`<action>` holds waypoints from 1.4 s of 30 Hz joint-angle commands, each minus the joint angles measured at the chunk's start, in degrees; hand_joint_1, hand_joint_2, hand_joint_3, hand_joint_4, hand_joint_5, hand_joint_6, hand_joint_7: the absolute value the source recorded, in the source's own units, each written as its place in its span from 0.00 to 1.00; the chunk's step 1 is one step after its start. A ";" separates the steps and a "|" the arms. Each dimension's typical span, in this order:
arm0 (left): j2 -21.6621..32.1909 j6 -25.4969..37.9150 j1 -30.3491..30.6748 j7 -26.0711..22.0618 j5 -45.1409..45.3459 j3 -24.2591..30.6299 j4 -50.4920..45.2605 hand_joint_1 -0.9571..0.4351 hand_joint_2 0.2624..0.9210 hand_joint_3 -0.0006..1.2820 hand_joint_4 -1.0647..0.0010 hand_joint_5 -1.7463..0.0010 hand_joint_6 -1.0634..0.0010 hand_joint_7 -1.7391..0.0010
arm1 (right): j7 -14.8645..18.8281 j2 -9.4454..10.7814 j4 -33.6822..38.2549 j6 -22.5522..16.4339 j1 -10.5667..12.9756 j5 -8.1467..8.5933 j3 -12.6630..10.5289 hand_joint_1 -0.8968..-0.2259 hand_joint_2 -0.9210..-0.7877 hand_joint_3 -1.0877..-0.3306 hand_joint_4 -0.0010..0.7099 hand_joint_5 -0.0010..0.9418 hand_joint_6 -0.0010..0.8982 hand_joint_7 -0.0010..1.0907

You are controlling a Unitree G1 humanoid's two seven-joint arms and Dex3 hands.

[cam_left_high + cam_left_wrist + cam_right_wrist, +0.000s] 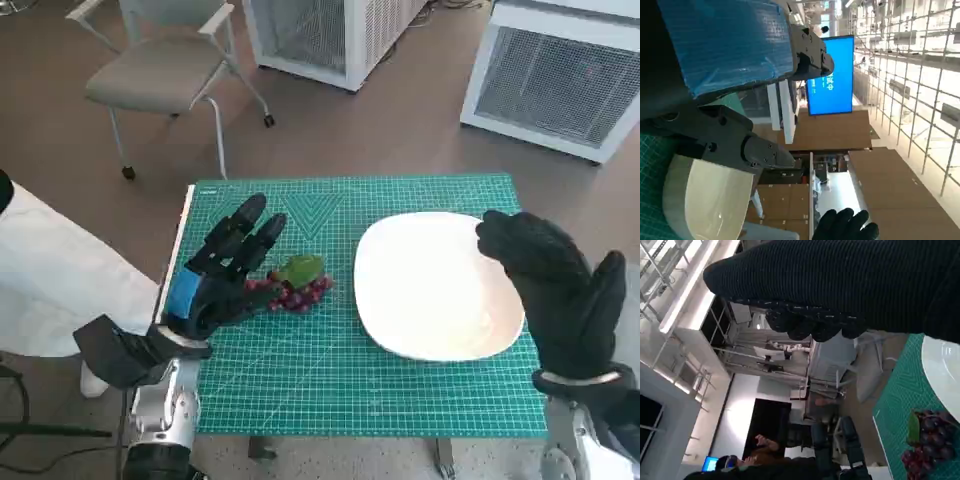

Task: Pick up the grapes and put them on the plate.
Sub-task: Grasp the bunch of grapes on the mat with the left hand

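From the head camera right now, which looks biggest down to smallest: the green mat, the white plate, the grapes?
1. The green mat, clearly the largest; everything sits on it.
2. The white plate, covering much of the mat's right half.
3. The grapes, a small bunch with a green leaf beside the left hand.

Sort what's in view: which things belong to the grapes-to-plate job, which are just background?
Job:
- grapes, on the mat beside the plate
- plate, white, nothing on it
- left hand, beside the grapes, fingers spread
- right hand, over the plate's edge

Background:
- green cutting mat
- chair
- white cabinets
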 commanded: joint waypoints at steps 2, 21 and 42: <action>0.04 0.94 0.99 0.31 -0.36 -0.06 -1.91 0.52 1.00 0.05 0.70 0.98 0.66 0.97 | 0.48 -0.15 -0.30 0.87 1.45 0.45 0.09 0.81 0.00 0.62 0.55 0.93 0.22 0.95; -0.19 2.65 1.93 0.87 -0.52 -0.10 -4.27 0.52 1.00 0.05 0.70 0.99 0.66 0.98 | -0.28 -0.29 -0.97 1.55 1.98 0.20 0.22 0.81 0.00 0.62 0.52 0.94 0.21 0.96; -0.30 3.28 2.51 1.01 -0.55 -0.14 -5.17 0.53 1.00 0.05 0.70 0.99 0.66 0.98 | -0.41 -0.25 -1.29 1.56 2.22 -0.05 0.14 0.81 0.00 0.62 0.52 0.94 0.21 0.96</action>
